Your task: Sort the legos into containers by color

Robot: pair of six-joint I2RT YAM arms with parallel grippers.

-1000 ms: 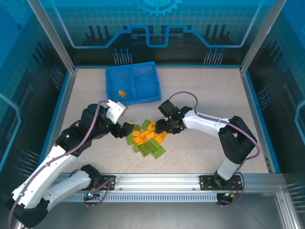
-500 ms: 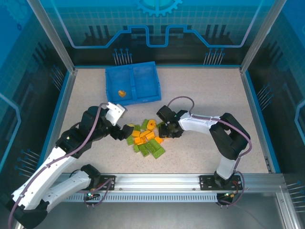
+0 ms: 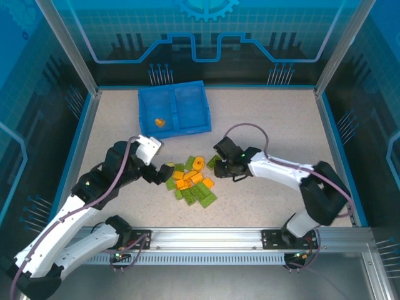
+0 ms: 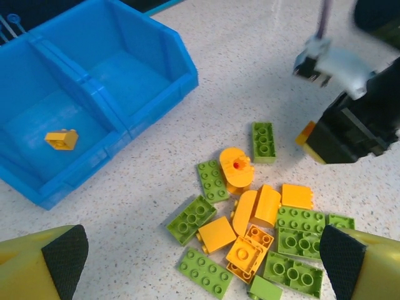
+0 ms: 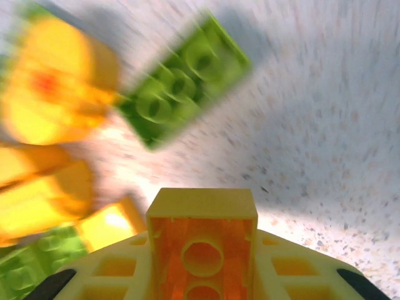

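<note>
The left tool (image 3: pixel 166 170) hung high over the counter (image 3: pixel 269 125), just left of the pile of legos (image 3: pixel 191 182). In the left wrist view its fingers (image 4: pixel 50 265) were spread wide with nothing gripped, and the pile lay on the speckled surface between the two pads. Further back sat the blue tray (image 3: pixel 141 107), turned slightly askew and well apart from the pile. Its left compartment (image 3: pixel 150 103) held a lone orange brick (image 3: pixel 159 122) near the front wall, with the right compartment (image 3: pixel 190 106) just across the central divider. The pile was a loose jumble of orange and light green bricks, most touching or overlapping, some studs up and some hollow underside up. A round orange piece (image 3: pixel 199 163) with a hole in its middle stood at the far edge of the pile. Just right of it a green brick (image 4: pixel 263 141) lay flat beside the heap. At the right edge of the pile was the right tool (image 3: pixel 222 167), pressed together on a held orange brick (image 5: pixel 202 240). The brick was pinched between the fingers with its hollow underside facing the wrist camera. That view was blurred, and whether the brick touched the counter could not be told
</note>
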